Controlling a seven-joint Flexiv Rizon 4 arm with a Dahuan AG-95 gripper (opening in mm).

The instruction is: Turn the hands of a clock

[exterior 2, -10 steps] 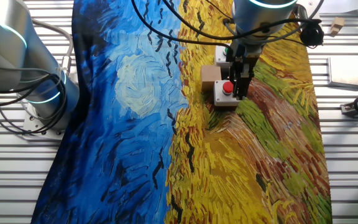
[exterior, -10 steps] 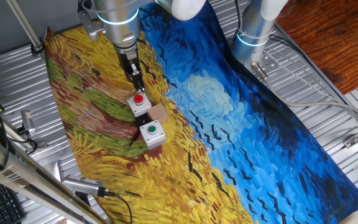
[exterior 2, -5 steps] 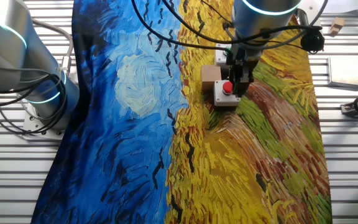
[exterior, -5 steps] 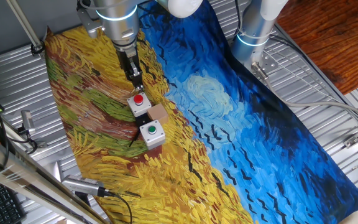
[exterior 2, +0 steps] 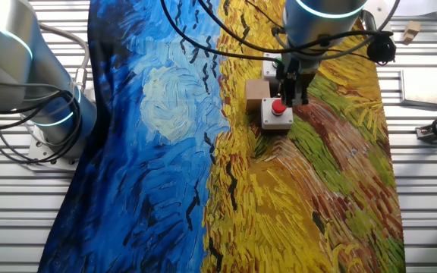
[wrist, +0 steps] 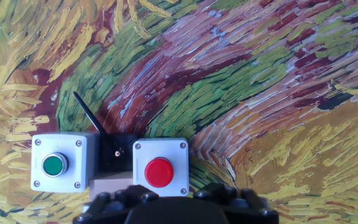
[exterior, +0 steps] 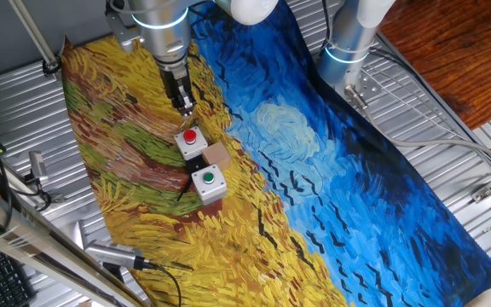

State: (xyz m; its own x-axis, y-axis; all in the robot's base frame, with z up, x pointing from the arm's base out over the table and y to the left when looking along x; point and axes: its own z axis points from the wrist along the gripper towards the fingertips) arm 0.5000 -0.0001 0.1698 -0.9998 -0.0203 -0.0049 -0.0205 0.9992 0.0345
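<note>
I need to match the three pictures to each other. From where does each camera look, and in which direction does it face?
One fixed view: high, beside the yellow end of the painted cloth, looking down; shows the arm, the gripper above the red button box, and the green button box.
The other fixed view: high on the opposite side; shows the arm, the gripper and the red button box.
Hand view: on the hand, looking straight down; only the gripper's dark base shows at the bottom edge.
All three share the red button box.
</note>
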